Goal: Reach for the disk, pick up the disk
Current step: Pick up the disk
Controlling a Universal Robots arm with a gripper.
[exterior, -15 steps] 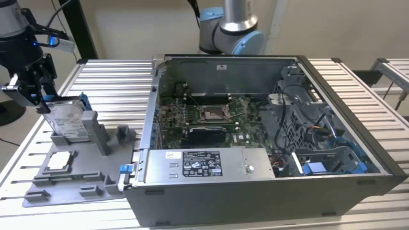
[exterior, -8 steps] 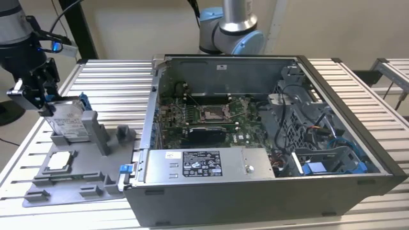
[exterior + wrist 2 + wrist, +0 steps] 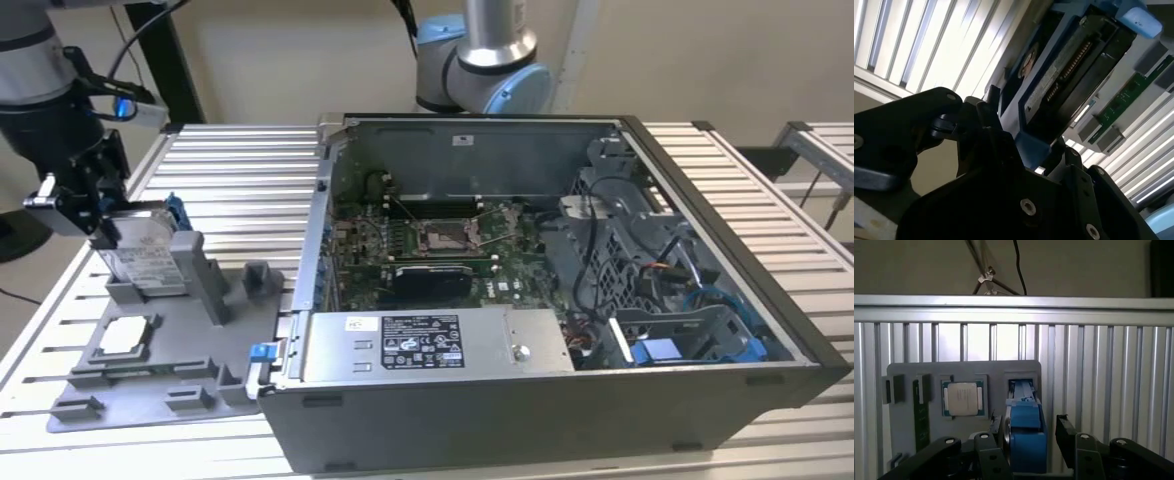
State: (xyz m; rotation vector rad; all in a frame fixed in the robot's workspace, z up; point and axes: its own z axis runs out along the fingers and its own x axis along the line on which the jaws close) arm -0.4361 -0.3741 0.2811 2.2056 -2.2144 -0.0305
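Observation:
The disk [image 3: 140, 255] is a flat silver drive with a white label and a blue bracket. It stands on edge in a slot of the grey stand [image 3: 200, 300] at the exterior view's left. My gripper [image 3: 104, 215] is at the disk's upper end. In the first wrist view the gripper [image 3: 1029, 432] is open, with one black finger [image 3: 996, 432] close to the blue bracket [image 3: 1026, 440] and the other finger [image 3: 1066, 432] a small gap away. The second wrist view shows the disk [image 3: 1069, 70] edge-on beyond the dark gripper body.
A small square processor chip [image 3: 961, 398] lies flat in the stand beside the disk's slot. A large open computer case [image 3: 561, 300] stands just to the exterior view's right of the stand. Everything rests on a slatted metal table [image 3: 254, 190]. A second arm's base [image 3: 481, 70] rises behind the case.

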